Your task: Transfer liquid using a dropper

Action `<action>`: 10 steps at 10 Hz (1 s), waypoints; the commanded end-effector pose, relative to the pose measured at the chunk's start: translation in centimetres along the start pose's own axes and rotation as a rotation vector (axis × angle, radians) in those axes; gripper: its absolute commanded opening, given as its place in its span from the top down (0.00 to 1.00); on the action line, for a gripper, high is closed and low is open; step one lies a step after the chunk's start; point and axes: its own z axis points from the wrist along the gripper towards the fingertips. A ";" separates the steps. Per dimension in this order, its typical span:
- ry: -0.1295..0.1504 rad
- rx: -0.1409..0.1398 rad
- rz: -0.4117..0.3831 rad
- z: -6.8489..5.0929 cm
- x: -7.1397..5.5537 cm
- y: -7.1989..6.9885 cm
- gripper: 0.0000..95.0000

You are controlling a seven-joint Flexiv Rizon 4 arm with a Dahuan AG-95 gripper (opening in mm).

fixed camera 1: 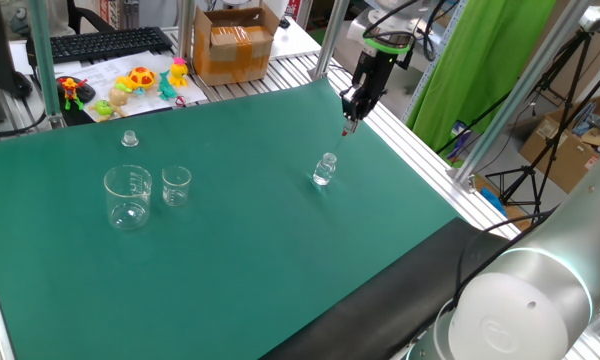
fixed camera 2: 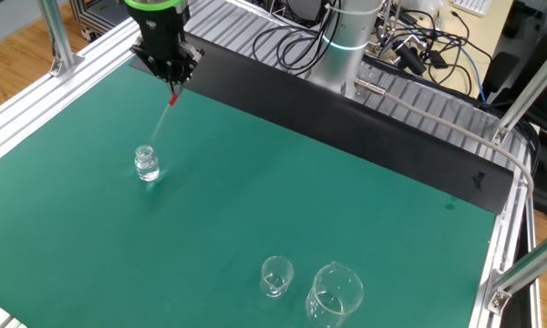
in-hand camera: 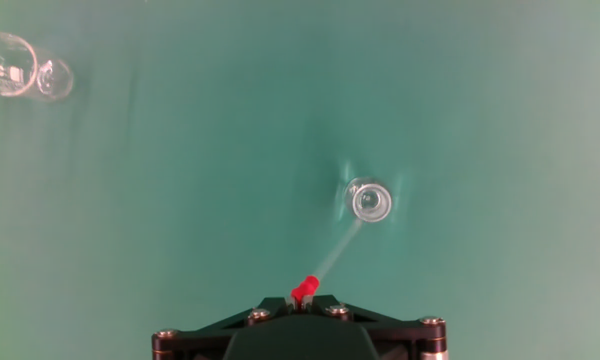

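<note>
My gripper is shut on the dropper by its red bulb. The thin clear stem hangs down, and its tip points toward the small clear glass bottle. In the hand view the tip lies just beside the bottle's open mouth; in the fixed views it hangs above the bottle. Two glass beakers stand far from the gripper, a large one and a small one.
A small clear cap lies on the green mat behind the beakers. Toys, a keyboard and a cardboard box sit beyond the mat's far edge. Aluminium frame posts rise beside the arm.
</note>
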 end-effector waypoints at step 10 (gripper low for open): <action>-0.021 -0.032 -0.007 2.0 -0.4 -0.1 1.00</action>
